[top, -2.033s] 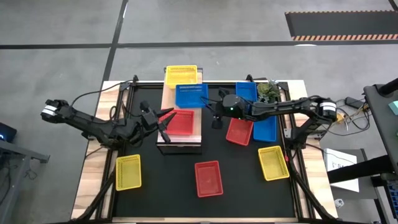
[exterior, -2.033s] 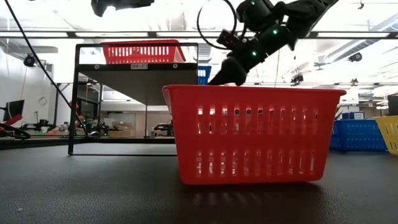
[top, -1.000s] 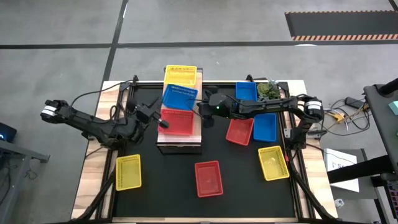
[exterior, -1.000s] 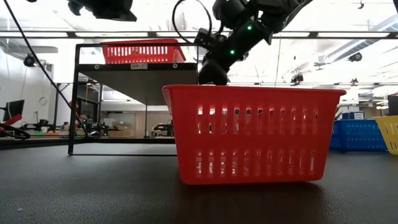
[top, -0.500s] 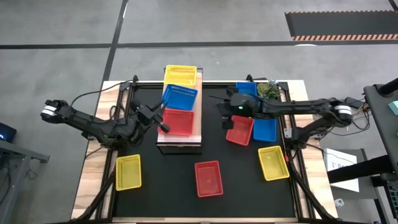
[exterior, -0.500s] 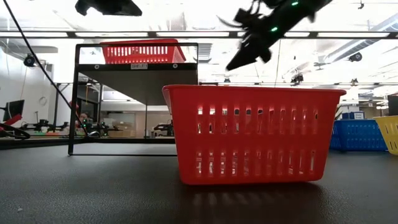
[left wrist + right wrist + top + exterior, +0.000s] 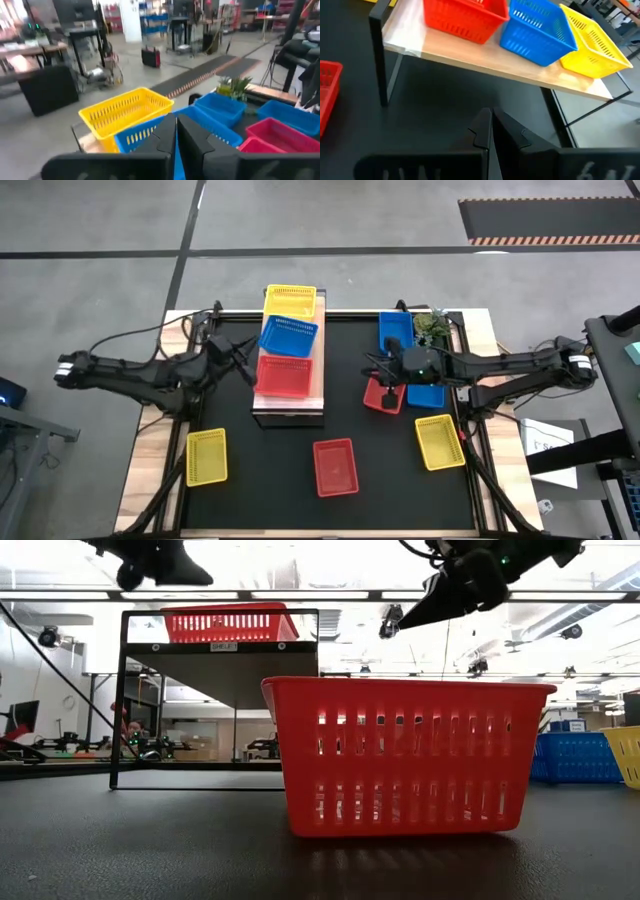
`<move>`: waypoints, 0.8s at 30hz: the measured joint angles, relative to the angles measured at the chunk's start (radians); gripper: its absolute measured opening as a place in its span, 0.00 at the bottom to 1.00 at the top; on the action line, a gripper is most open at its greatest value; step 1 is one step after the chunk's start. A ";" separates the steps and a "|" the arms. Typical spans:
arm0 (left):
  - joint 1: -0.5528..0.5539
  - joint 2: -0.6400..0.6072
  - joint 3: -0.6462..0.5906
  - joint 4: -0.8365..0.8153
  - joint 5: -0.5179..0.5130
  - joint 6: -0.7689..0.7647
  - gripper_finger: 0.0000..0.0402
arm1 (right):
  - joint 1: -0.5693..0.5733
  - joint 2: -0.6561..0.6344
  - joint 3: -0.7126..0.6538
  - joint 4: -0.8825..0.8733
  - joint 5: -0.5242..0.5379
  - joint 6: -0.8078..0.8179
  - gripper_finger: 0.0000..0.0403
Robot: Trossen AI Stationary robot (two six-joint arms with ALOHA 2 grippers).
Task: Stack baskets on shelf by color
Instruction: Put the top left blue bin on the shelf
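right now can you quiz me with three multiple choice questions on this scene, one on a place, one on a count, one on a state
1. Which basket sits in the middle of the shelf?
A. red
B. blue
C. yellow

2. How many baskets are on the shelf?
A. three
B. five
C. one

3. How are the fingers of the left hand?
A. spread wide around a basket
B. shut, holding nothing
C. clamped on a yellow basket

Answers:
1. B: in the high view the blue basket lies between the yellow basket and the red basket.
2. A: only those three rest on the plank.
3. B: in the left wrist view its two fingers meet with nothing between them.
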 joint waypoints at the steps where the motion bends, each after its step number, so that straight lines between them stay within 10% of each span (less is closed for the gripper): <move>1: 0.021 0.005 0.007 -0.006 0.035 -0.010 0.00 | 0.005 0.000 -0.001 0.000 0.000 0.000 0.02; 7: 0.161 0.058 0.066 -0.051 0.303 -0.026 0.00 | 0.021 0.015 -0.002 -0.001 0.000 0.000 0.02; 17: 0.427 0.277 0.406 -0.658 0.637 -0.086 0.00 | 0.021 0.019 -0.002 -0.012 0.003 0.000 0.02; 24: 0.495 0.484 0.620 -0.933 0.680 0.006 0.00 | 0.021 0.026 -0.011 -0.014 0.003 0.019 0.02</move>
